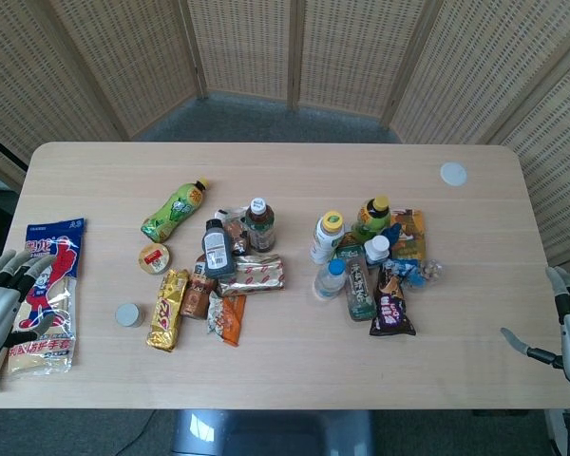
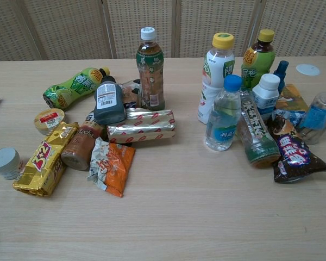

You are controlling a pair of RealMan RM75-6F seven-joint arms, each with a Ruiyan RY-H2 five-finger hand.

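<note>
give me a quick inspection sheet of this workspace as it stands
surface: pale wood table, rounded corners.
job's things: long blue, red and white bag flat by the left edge, under the left hand's fingers.
clutter: two heaps mid-table; lying green bottle, gold wrapper bar, orange packet, yellow-capped white bottle, dark cone wrapper; white disc apart.
hands: left hand fingers spread over the bag; right hand off the right edge, holding nothing.
cables: a thin dark one on the floor at the front.
surroundings: woven screen panels behind.

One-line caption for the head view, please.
Left hand hovers over a long bag at the table edge; right hand open opposite; bottles and snacks between.
</note>
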